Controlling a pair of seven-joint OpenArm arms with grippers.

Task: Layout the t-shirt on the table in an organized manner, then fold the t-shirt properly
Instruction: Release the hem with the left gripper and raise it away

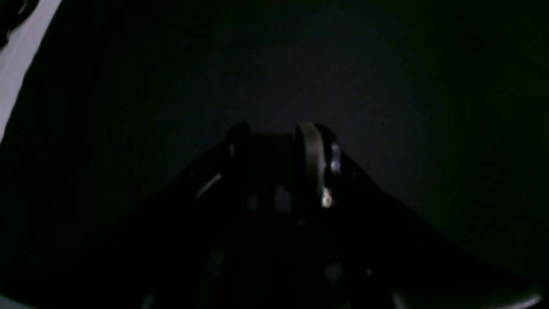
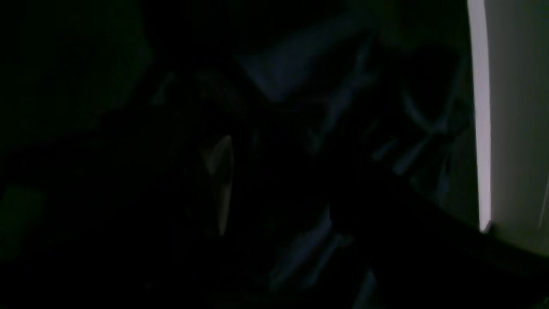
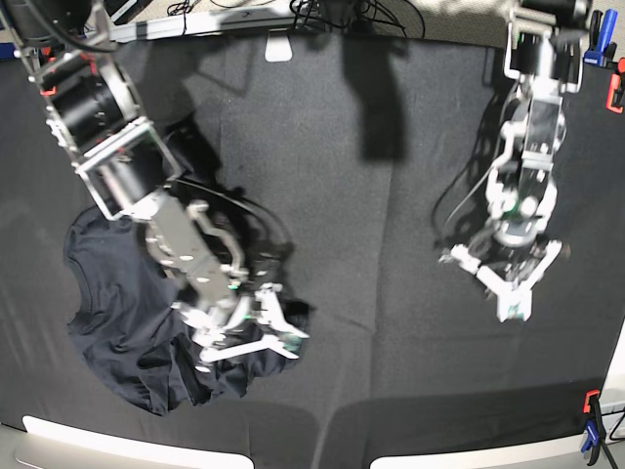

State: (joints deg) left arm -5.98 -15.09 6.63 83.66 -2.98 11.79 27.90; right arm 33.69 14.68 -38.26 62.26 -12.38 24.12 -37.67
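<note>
The base view was the only one that showed the whole layout. The t-shirt (image 3: 137,322) lay crumpled at about 8 o'clock on the table (image 3: 391,195), bunched up, with the round neck edge showing on its far-left side. My right gripper (image 3: 256,332) was down at the shirt's 3 o'clock edge with its pale fingers (image 3: 249,347) spread wide apart over the fabric; I couldn't tell if they were actually touching it. My left gripper (image 3: 510,285) hung well apart from the shirt, over at 3 o'clock above bare black cloth, nothing in it, and its jaws looked partly apart there.

The wrist cams were nearly black. The left wrist view only gave my left gripper's dark fingers (image 1: 309,159) against dark cloth and a pale rim strip (image 1: 17,64) at 10 o'clock. The right wrist view showed some bluish folds (image 2: 291,64) and a bright rim (image 2: 480,128) at 3 o'clock, nothing clearer.
</note>
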